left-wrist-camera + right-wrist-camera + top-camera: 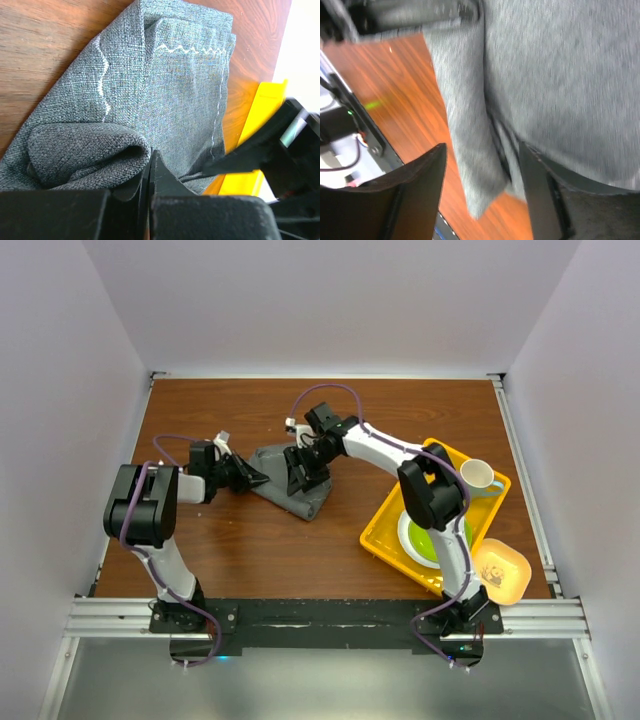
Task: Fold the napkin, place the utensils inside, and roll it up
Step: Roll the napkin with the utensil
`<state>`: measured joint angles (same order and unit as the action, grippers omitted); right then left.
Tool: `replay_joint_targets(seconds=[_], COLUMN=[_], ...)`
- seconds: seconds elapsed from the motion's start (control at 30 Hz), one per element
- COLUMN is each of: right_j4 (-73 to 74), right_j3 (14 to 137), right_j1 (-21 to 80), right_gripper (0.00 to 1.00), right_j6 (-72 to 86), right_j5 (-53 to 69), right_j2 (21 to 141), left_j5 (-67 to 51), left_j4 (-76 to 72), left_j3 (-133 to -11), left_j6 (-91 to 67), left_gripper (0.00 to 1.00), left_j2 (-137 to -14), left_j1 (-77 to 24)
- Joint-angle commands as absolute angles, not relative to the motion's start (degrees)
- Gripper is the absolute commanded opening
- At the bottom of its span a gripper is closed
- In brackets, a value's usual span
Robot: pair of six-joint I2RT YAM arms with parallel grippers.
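The dark grey napkin (303, 500) lies folded in several layers on the wooden table; its pale stitched edge shows in the left wrist view (175, 90). My left gripper (258, 480) is at the napkin's left edge, jaws shut (151, 157) on a bulging fold of the cloth. My right gripper (300, 478) is over the middle of the napkin, jaws open (482, 147) on either side of a hanging napkin fold (470, 150); that view is blurred. One of its black fingers (260, 147) shows in the left wrist view. No utensils are in view.
A yellow tray (385, 530) stands right of the napkin, holding a green plate (430, 542) and a white mug (478, 476). A yellow bowl (503, 570) sits at the tray's near right corner. The tray edge (255, 115) is close beyond the napkin.
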<state>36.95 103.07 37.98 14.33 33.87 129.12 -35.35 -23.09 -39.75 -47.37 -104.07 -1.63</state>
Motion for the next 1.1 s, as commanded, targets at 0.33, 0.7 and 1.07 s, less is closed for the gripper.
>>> replay_joint_targets(seconds=[0.33,0.7,1.07], right_j4=[38.67,35.89,30.08], right_j3=[90.61,98.18,108.02], right_j1=[42.01,51.5,56.07], right_gripper=[0.32,0.78,0.8], right_j6=[7.56,-2.63,-8.35], right_j5=[11.53,-4.58,-8.86], right_j2=[122.17,115.05,127.09], left_j5=[-33.22,-32.87,-33.92], left_j4=[-10.73,-1.77,4.92], left_j3=[-43.67,-47.9,-50.8], left_j6=[-43.33,-40.87,-40.34], left_gripper=[0.0,0.0,0.0], left_j2=[-108.02,-109.25,-111.36], left_j1=[-1.85,-1.85,-1.58])
